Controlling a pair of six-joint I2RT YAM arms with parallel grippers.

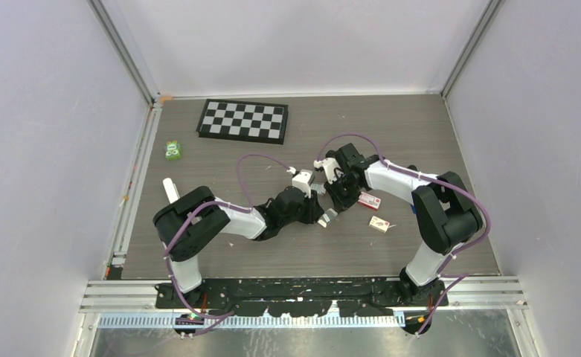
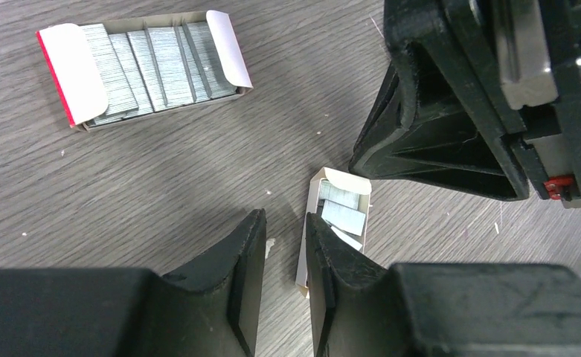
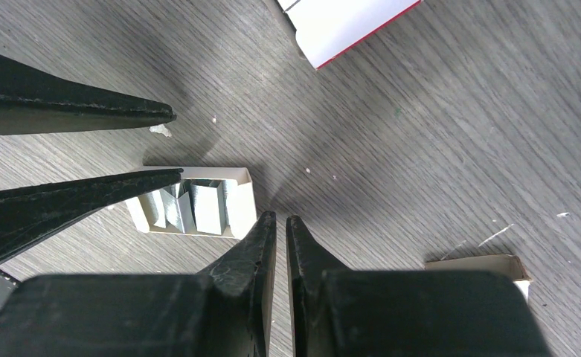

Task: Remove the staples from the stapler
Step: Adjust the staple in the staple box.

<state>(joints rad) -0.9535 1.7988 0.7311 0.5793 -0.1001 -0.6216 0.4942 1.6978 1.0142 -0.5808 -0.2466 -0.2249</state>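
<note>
Top external: shows left gripper [image 1: 321,210] and right gripper [image 1: 338,199] meeting over a small open staple tray [image 1: 329,217], checkerboard [image 1: 244,120] well behind the tray. Cannot make out the stapler in any view.

Left wrist: finds left gripper [image 2: 285,223] with jaws slightly apart and nothing between, 1 finger [image 2: 332,282] overlapping the tray's near corner; an open box of staple strips [image 2: 146,67] up-left of the tray.

Right wrist: finds right gripper [image 3: 280,219] with jaws all but together, gripping nothing, tips at the tray's right edge; the other gripper's 2 fingers [image 3: 86,111] spread at the tray's left end.
</note>
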